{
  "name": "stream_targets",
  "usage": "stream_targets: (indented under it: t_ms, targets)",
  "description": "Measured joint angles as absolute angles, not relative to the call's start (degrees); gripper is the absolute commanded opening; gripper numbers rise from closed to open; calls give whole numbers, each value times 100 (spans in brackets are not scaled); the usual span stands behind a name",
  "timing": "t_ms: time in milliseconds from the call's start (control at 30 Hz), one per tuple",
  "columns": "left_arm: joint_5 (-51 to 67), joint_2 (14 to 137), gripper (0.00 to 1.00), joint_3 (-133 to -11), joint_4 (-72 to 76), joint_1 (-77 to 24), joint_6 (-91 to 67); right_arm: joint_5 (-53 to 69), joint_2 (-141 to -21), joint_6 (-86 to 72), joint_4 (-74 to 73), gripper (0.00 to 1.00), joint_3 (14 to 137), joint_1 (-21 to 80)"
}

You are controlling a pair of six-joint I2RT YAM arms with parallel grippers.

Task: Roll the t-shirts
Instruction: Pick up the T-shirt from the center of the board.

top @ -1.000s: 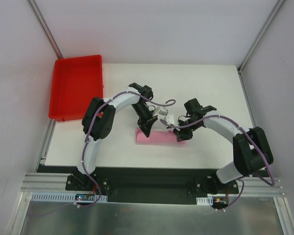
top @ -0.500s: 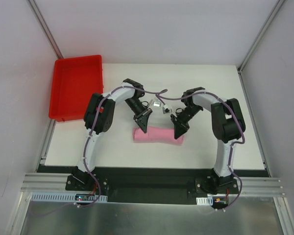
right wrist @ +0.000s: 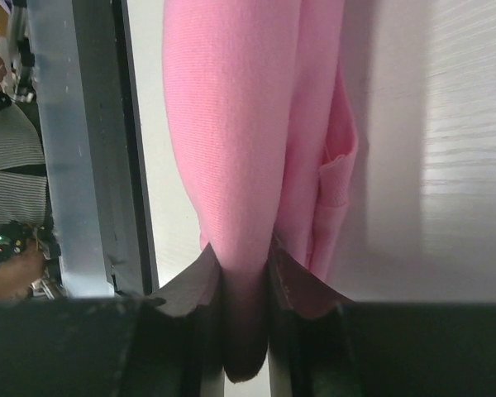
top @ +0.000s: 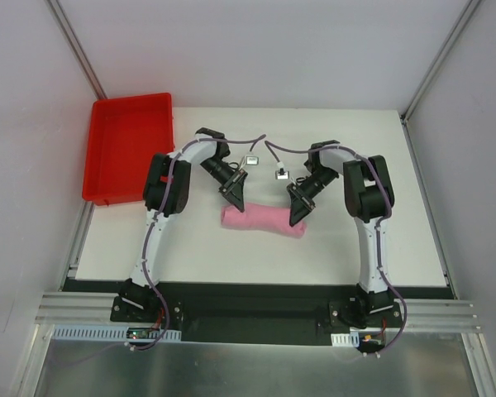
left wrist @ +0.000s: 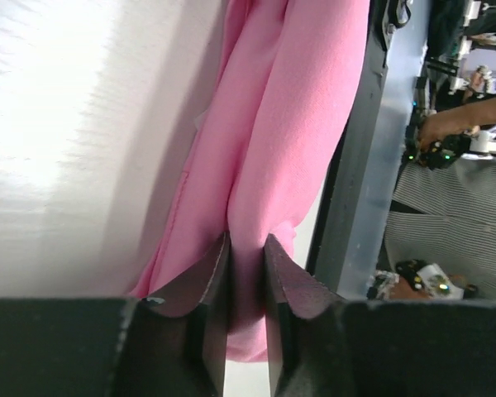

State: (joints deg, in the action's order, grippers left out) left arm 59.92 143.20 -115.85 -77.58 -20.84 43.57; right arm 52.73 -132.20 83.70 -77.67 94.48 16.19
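The light-pink t-shirt lies as a thick roll across the middle of the white table. My left gripper is shut on the roll's left end; in the left wrist view the pink fabric is pinched between the two dark fingers. My right gripper is shut on the roll's right end; in the right wrist view the pink roll runs down between the fingers. Both grippers point toward the near edge. The neck label is hidden.
A red plastic tray sits at the table's far left, overhanging its edge. Cables loop between the two wrists above the roll. The black base rail runs along the near edge.
Both grippers have pulled back toward the far side and turned over, rolling the shirt further. The roll is thicker and sits slightly farther from the near edge. The arms have shifted back.
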Motion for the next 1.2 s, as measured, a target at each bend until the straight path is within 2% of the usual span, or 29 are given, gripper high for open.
stream_targets:
  t_ms: [100,300,433,500,633,667,767,933,1067,1200]
  targets:
    - [5861,14274,24,-11625,-7736,-1986,4456,5360,-13498,8208,-7929,6,9841,1581]
    - [5142,13773,22,-11579,-7596,-1938,4589,5330,-13699,7990,-8031,6,10261,1570]
    - [4344,13013,22,-11065,-7199,-1876,4591,5304,-13712,7946,-8036,6,10285,1570]
    - [3951,12669,24,-10857,-6987,-1789,4584,5275,-13712,7907,-8040,6,10285,1573]
    - [3651,11854,38,-10315,-6226,-1706,4600,5245,-13771,7752,-8082,6,10348,1573]
    - [3581,11574,39,-10086,-6012,-1767,4630,5236,-13799,7699,-8099,6,10379,1570]
    - [3227,10370,44,-9043,-5107,-2324,4799,5236,-13847,7588,-8136,5,10431,1570]
    - [2689,8943,48,-7352,-3199,-3946,5240,5207,-13985,7321,-8241,5,10608,1566]
    - [2204,8750,48,-6071,-1651,-4539,5660,5273,-14132,7085,-8359,5,10733,1518]
    - [1804,8976,49,-5468,-539,-4689,5948,5319,-14164,6984,-8372,5,10742,1485]
